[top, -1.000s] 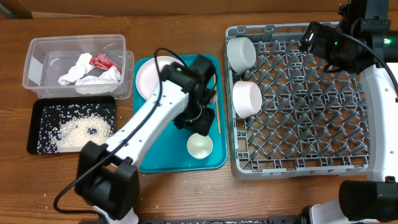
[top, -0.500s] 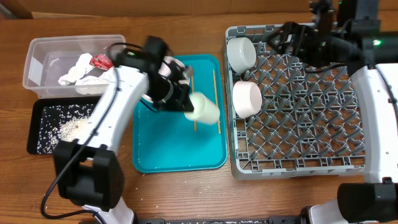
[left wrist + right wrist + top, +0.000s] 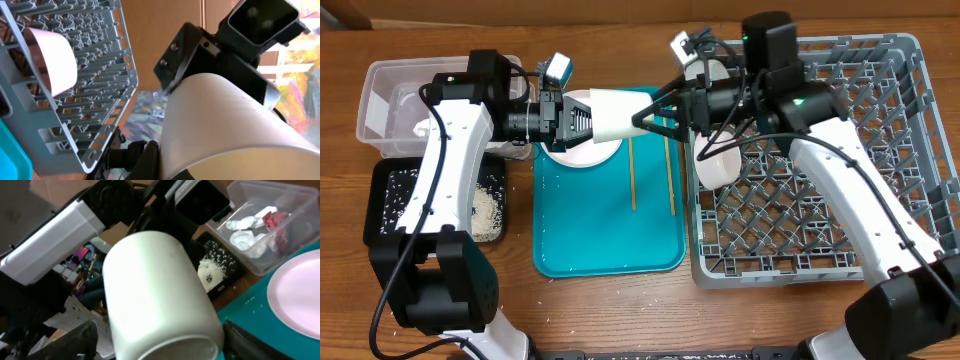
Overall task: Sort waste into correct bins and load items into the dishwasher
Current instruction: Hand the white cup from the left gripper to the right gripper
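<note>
My left gripper [image 3: 572, 122] is shut on the small white cup [image 3: 615, 111] and holds it sideways in the air above the teal tray [image 3: 610, 235]. My right gripper [image 3: 655, 116] is open, with one finger on each side of the cup's other end [image 3: 160, 295], and I see a gap on one side. A pale-pink plate [image 3: 582, 152] and two chopsticks [image 3: 632, 175] lie on the tray. Two greyish-white bowls [image 3: 720, 165] stand in the grey dish rack [image 3: 820, 200]. The clear tub [image 3: 382, 105] holds the napkin [image 3: 245, 236] and red wrapper [image 3: 272, 220]. Rice [image 3: 485, 208] lies in the black tray [image 3: 390, 205].
The rack [image 3: 75, 75] with a bowl [image 3: 52, 57] shows in the left wrist view. Both arms meet over the far end of the teal tray. A few rice grains lie on the wooden table [image 3: 620, 310] in front.
My left gripper lifted the cup off the tray and swung it up and back, turning it sideways. My right arm moved left from over the rack to the cup.
</note>
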Robot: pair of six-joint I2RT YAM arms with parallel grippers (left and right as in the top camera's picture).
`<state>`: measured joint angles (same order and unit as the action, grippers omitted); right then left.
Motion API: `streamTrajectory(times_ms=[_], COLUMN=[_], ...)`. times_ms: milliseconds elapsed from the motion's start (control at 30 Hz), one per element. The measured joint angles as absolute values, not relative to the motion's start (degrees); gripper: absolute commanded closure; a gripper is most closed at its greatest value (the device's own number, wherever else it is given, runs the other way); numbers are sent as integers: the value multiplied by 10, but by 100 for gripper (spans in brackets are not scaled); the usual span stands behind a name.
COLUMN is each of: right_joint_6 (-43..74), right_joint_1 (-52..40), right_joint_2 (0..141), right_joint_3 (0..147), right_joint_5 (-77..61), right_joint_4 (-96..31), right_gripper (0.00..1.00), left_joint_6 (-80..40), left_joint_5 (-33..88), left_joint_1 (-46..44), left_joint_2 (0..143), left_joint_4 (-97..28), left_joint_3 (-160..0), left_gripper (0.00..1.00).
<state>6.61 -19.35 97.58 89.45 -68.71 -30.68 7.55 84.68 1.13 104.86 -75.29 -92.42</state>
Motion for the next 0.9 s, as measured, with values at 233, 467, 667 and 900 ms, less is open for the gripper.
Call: streamTrajectory(times_ms=[233, 467, 667, 900], right_joint_6=[62, 62, 62, 65], right_joint_1=[-199, -209, -231, -231], right_joint_2=[980, 980, 981, 982], right_joint_3=[894, 894, 894, 893], right_joint_5=[-701, -686, -672, -672], right_joint_4=[-284, -267, -262, -250], right_gripper=[36, 18, 27, 41], left_joint_6=[77, 77, 77, 78], left_joint_5=[859, 868, 868, 875], left_joint_1=[15, 23, 15, 15], left_joint_2=[1049, 1049, 1049, 1049], left_joint_4=[-752, -752, -752, -752], left_joint_3=[-924, -924, -924, -924], left_gripper=[94, 96, 96, 82])
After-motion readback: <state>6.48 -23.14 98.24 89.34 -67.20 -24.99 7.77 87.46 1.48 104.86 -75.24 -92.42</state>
